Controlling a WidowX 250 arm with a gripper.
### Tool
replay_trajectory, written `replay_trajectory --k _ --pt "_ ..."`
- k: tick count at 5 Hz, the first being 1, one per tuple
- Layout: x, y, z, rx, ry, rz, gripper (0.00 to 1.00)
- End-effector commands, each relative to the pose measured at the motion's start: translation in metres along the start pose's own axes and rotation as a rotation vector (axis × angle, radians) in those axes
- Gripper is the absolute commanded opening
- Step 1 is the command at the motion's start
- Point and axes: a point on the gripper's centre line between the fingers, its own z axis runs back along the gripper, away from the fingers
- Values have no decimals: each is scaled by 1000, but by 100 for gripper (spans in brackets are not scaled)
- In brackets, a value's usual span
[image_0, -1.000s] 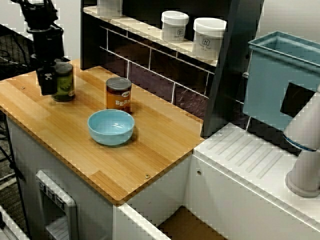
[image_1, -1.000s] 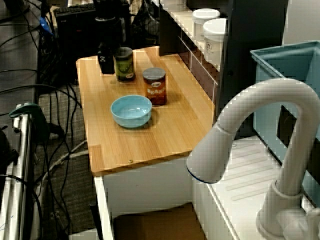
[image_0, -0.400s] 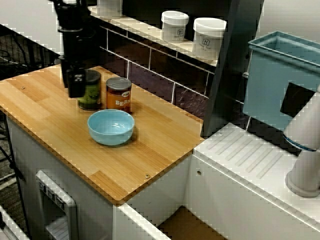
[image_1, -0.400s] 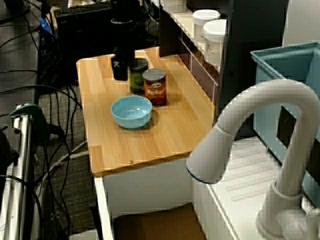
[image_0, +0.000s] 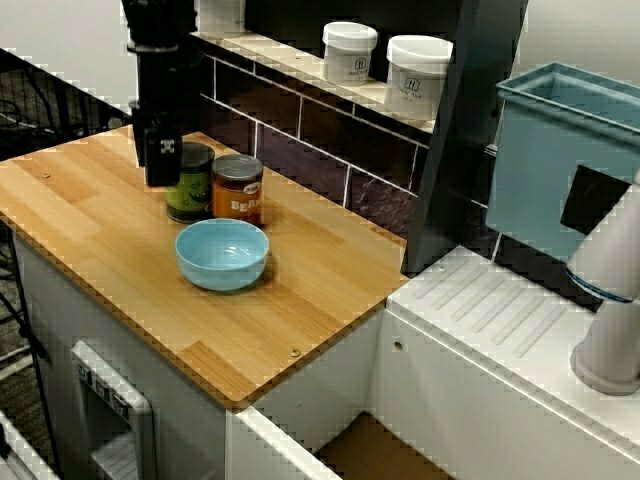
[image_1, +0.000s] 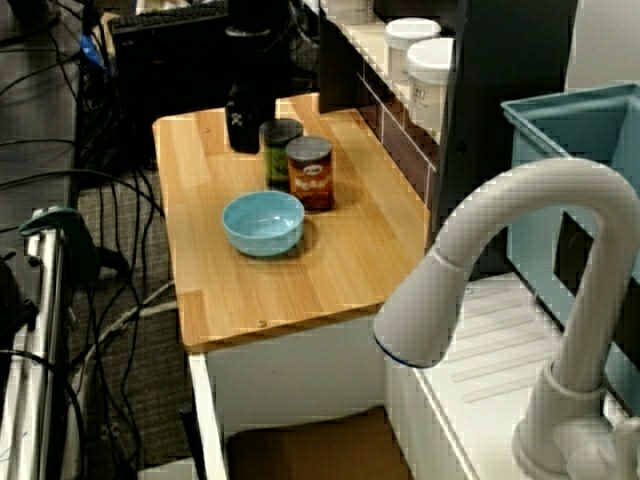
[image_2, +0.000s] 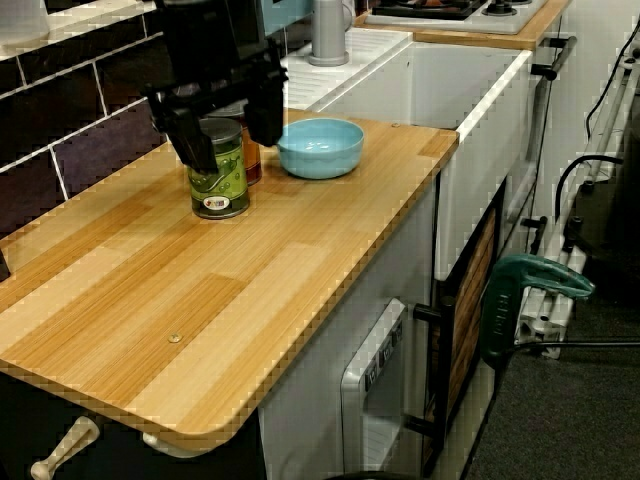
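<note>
Green jar upright on bench, just beside orange can — blue bowl near. Gripper fingers are just beside the jar — open, not clamped.

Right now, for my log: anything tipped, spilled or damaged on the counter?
Nothing stands out: green can, orange can and blue bowl stand upright on the counter, nothing spilled; the gripper is open at the green can.
</note>
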Motion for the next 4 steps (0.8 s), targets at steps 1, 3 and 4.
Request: replay_trajectory --k 1,3,4 --pt "-14 -7 28 42 -75 -17 100" --pt "-41 -26 17 83 -106 236 100" --pt "-43 -26 12 84 -111 420 100"
